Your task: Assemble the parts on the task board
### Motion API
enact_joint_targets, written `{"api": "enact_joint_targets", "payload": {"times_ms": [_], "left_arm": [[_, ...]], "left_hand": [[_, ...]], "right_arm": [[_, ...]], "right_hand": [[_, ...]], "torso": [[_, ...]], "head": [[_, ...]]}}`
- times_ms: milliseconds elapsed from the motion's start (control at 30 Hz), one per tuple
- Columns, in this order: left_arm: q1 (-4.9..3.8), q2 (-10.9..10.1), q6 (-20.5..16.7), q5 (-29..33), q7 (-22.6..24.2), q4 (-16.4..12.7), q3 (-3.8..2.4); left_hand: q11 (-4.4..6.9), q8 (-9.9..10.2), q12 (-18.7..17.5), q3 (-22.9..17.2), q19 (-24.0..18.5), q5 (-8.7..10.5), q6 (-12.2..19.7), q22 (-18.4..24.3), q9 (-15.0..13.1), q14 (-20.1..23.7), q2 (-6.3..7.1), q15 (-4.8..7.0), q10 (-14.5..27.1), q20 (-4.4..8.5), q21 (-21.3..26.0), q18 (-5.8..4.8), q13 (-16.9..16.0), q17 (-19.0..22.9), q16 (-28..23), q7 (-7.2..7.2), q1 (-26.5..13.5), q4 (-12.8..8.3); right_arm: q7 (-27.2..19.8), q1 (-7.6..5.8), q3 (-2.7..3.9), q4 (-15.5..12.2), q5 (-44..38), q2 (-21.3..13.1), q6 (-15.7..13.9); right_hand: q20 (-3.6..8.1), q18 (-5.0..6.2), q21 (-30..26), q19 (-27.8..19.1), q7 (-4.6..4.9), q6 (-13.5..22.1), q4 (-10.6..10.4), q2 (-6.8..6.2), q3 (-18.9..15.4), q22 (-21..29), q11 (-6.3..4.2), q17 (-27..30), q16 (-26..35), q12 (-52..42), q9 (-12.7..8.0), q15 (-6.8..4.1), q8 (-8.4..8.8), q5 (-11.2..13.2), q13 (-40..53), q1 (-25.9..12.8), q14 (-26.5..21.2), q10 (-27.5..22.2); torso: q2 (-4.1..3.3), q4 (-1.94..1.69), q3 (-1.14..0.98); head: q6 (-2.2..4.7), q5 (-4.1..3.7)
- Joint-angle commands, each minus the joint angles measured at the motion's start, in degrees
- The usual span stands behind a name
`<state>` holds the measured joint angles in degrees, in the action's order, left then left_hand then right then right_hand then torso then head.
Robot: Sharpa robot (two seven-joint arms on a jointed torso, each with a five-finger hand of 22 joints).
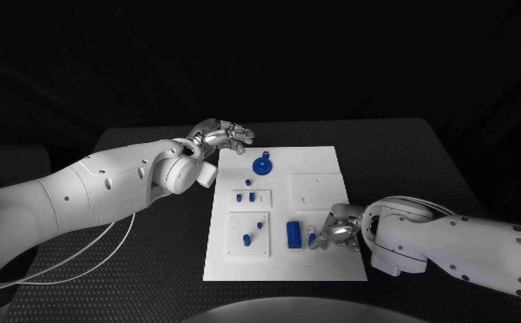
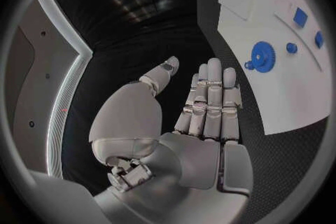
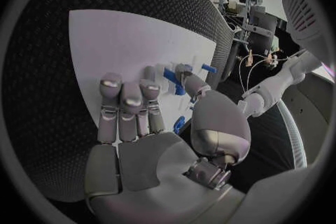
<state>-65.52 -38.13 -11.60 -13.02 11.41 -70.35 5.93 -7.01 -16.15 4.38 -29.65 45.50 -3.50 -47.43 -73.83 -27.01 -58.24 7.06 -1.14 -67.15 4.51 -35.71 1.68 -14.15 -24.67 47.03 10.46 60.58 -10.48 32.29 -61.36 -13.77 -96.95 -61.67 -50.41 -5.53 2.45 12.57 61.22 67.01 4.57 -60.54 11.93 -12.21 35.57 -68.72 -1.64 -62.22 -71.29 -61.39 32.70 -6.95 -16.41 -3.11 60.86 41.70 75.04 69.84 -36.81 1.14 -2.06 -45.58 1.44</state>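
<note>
The white task board (image 1: 326,263) lies in the middle of the table. A blue gear (image 1: 262,164) sits near its far end, with small blue parts (image 1: 248,197) in front of it. A blue block (image 1: 293,233) and a small blue part (image 1: 312,239) lie near the front. My right hand (image 1: 336,227) hovers low over the board's right side, fingers stretched toward the block (image 3: 173,79), which shows between thumb and fingers; it holds nothing. My left hand (image 1: 223,136) is at the board's far left corner, flat and open (image 2: 203,106), with the gear (image 2: 263,56) beside it.
A raised white sub-plate (image 1: 248,234) at the front left carries two blue parts. Another blank square plate (image 1: 318,190) sits right of centre. Black table surface (image 1: 402,157) surrounds the board.
</note>
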Motion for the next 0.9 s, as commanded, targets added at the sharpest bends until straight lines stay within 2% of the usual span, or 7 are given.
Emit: {"api": "enact_joint_targets", "payload": {"times_ms": [33, 200, 467, 600, 767, 900], "left_arm": [[-0.05, 0.05, 0.84, -0.06, 0.2, -0.04, -0.03], [-0.05, 0.06, 0.86, -0.06, 0.19, -0.02, -0.03], [-0.05, 0.08, 0.86, -0.07, 0.17, -0.01, -0.03], [-0.04, 0.08, 0.9, -0.07, 0.15, -0.02, -0.03], [-0.04, 0.04, 0.89, -0.07, 0.17, -0.01, -0.02], [-0.04, 0.03, 0.89, -0.07, 0.17, 0.02, -0.02]], "left_hand": [[0.01, -0.29, 0.13, -0.05, 0.4, -0.19, 0.47, -0.08, 0.06, -0.32, -0.01, -0.1, 0.48, -0.08, 0.27, 0.6, 0.0, -0.1, -0.27, 0.1, -0.02, 0.36], [0.01, -0.29, 0.13, -0.06, 0.4, -0.2, 0.48, -0.09, 0.07, -0.32, 0.01, -0.09, 0.49, -0.08, 0.29, 0.6, 0.0, -0.12, -0.28, 0.09, 0.02, 0.33], [0.01, -0.3, 0.13, -0.08, 0.4, -0.2, 0.48, -0.11, 0.07, -0.31, 0.02, -0.09, 0.5, -0.08, 0.31, 0.61, 0.0, -0.14, -0.29, 0.09, 0.08, 0.3], [0.0, -0.31, 0.13, -0.08, 0.41, -0.19, 0.49, -0.12, 0.07, -0.31, 0.02, -0.09, 0.5, -0.08, 0.32, 0.6, 0.0, -0.15, -0.3, 0.09, 0.09, 0.29], [0.0, -0.31, 0.13, -0.08, 0.41, -0.19, 0.49, -0.12, 0.07, -0.31, 0.01, -0.09, 0.5, -0.08, 0.32, 0.6, 0.0, -0.15, -0.31, 0.1, 0.09, 0.3], [0.0, -0.31, 0.13, -0.08, 0.41, -0.19, 0.49, -0.13, 0.07, -0.31, 0.01, -0.1, 0.5, -0.08, 0.33, 0.6, 0.0, -0.16, -0.31, 0.1, 0.09, 0.3]], "right_arm": [[-1.29, 0.05, 0.04, -0.21, 1.56, -0.32, -0.86], [-1.5, 0.05, 0.15, -0.43, 2.11, -0.66, -0.71], [-1.59, 0.05, 0.39, -0.1, 2.16, -0.83, -1.17], [-2.06, 0.05, 0.57, 0.33, 1.35, -0.66, -2.23], [-5.83, 0.04, 0.72, 0.5, -2.33, -1.06, -3.65], [-11.56, 0.04, 0.72, 0.48, -4.2, -1.78, -6.47]], "right_hand": [[0.02, 2.43, 0.33, -0.35, -0.04, -0.34, -0.78, -0.03, -0.57, 0.07, -0.18, -0.08, 0.27, 0.31, 0.06, -0.53, -0.19, 0.31, 0.08, -1.52, 0.03, -0.12], [0.18, 2.43, 0.33, -0.41, -0.09, -0.31, -0.99, -0.2, -0.95, 0.09, -0.23, -0.12, 0.25, 0.32, 0.07, -0.61, -0.17, 0.31, 0.12, -2.25, 0.0, -0.16], [0.24, 2.43, 0.34, -0.43, -0.11, -0.31, -1.0, -0.34, -1.04, 0.11, -0.25, -0.13, 0.24, 0.32, 0.08, -0.63, -0.17, 0.3, 0.13, -2.41, -0.01, -0.17], [0.4, 2.43, 0.36, -0.43, -0.14, -0.32, -1.02, 0.44, -1.07, 0.13, -0.29, -0.15, 0.24, 0.31, 0.12, -0.69, -0.17, 0.3, 0.17, -2.55, -0.03, -0.18], [0.48, 2.43, 0.38, -0.45, -0.16, -0.35, -0.82, 0.83, -1.15, 0.14, -0.31, -0.17, 0.22, 0.31, 0.14, -0.71, -0.19, 0.31, 0.19, -2.52, -0.04, -0.18], [0.83, 2.43, 0.4, -0.51, -0.02, 0.38, 1.27, 1.16, -0.09, 0.15, -0.19, -0.13, 0.33, 0.32, 0.08, -0.77, 0.15, 0.31, 0.22, 0.63, -0.09, -0.25]], "torso": [[0.02, -0.03, -0.06], [0.01, 0.04, 0.02], [0.02, 0.01, 0.0], [0.0, -0.03, -0.01], [0.02, 0.02, 0.01], [0.02, 0.02, 0.04]], "head": [[-0.13, 0.09], [-0.17, 0.09], [-0.16, 0.05], [-0.2, 0.06], [-0.26, 0.15], [-0.13, 0.12]]}}
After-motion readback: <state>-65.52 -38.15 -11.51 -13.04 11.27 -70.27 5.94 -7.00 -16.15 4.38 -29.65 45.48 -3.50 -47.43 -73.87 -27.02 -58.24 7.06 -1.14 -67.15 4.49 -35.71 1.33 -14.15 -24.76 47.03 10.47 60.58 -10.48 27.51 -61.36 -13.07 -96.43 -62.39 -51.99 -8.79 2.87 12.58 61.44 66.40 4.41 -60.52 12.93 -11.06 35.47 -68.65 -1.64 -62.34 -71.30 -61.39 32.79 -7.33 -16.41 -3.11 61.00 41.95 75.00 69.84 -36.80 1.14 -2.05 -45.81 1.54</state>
